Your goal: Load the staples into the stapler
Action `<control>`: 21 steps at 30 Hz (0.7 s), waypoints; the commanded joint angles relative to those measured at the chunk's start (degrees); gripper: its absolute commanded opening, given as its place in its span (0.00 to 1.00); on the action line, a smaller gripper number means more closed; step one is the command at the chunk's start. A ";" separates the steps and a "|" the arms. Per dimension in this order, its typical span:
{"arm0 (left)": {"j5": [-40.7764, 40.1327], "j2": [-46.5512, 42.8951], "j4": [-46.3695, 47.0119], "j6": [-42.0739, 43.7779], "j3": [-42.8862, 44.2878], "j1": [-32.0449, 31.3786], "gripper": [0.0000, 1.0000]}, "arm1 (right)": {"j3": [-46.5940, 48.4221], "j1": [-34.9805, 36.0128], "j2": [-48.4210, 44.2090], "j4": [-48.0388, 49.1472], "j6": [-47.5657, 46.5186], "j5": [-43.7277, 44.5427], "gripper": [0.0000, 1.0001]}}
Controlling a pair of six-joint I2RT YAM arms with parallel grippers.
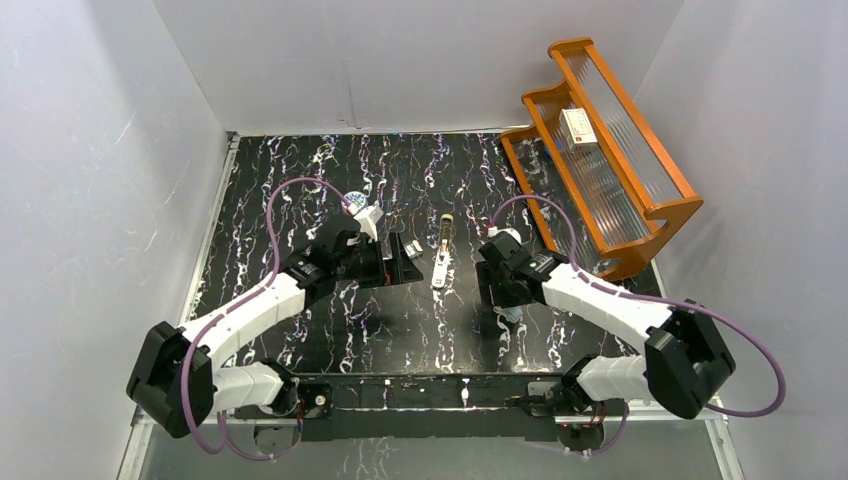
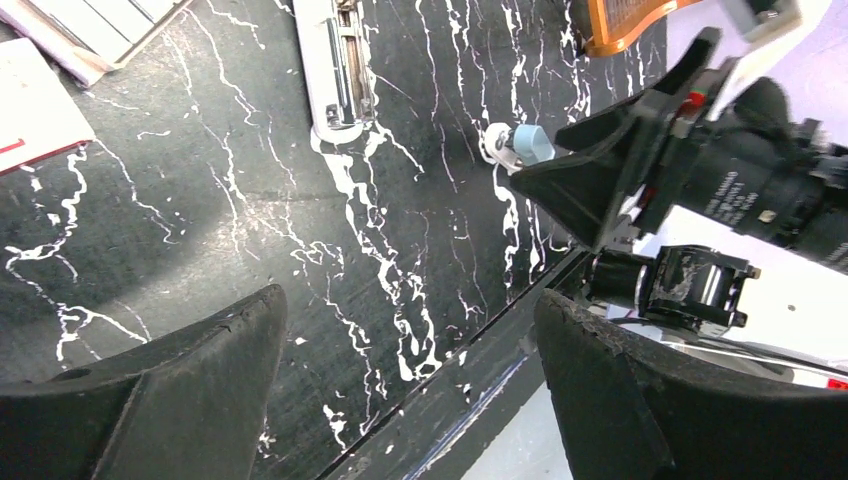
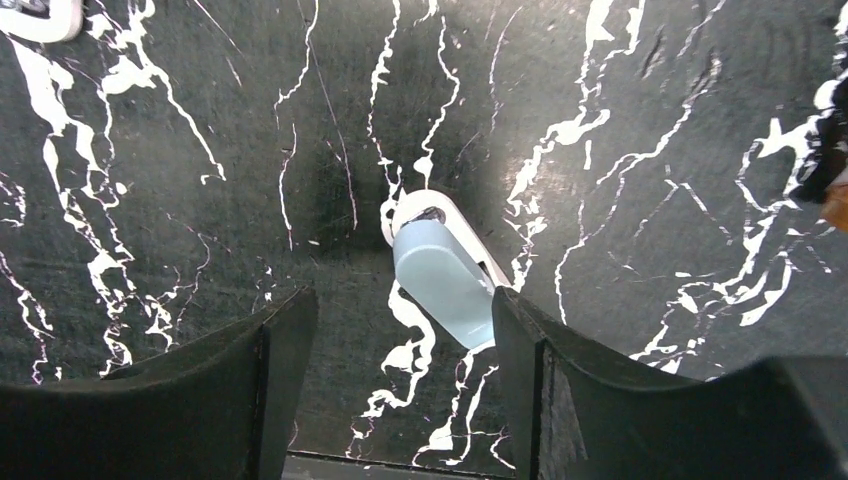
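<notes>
The cream-beige stapler [image 1: 440, 265] lies open in the middle of the black marbled mat, its metal rail pointing to the far side. It also shows in the left wrist view [image 2: 335, 65], and its end shows in the right wrist view [image 3: 40, 15]. A small red-and-white box [image 1: 578, 126], probably the staples, lies on the rack's upper shelf. My left gripper [image 1: 405, 262] [image 2: 408, 320] is open and empty, just left of the stapler. My right gripper [image 1: 498, 295] [image 3: 400, 310] is open, right of the stapler, over a light blue stapler [image 3: 445, 280].
The light blue stapler [image 2: 525, 143] lies by my right gripper's right finger. An orange wooden rack [image 1: 668, 208] stands at the back right. A round blue-and-white tin [image 1: 355, 198] sits behind my left wrist. A white box with a red mark [image 2: 30, 110] lies nearby.
</notes>
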 commanded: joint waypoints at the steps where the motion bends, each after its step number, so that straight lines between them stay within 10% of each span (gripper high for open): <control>1: 2.20 1.26 1.81 -2.25 -0.21 0.35 0.89 | 0.34 -0.63 3.04 1.72 -1.80 -3.58 0.69; 10: 4.91 2.98 0.63 -2.78 -2.50 0.35 0.83 | 4.05 -0.73 7.48 -2.65 -0.45 0.53 0.44; 21: 5.21 3.42 1.68 -3.91 -4.36 0.35 0.82 | 5.27 -0.95 7.66 -3.88 -2.06 -0.33 0.68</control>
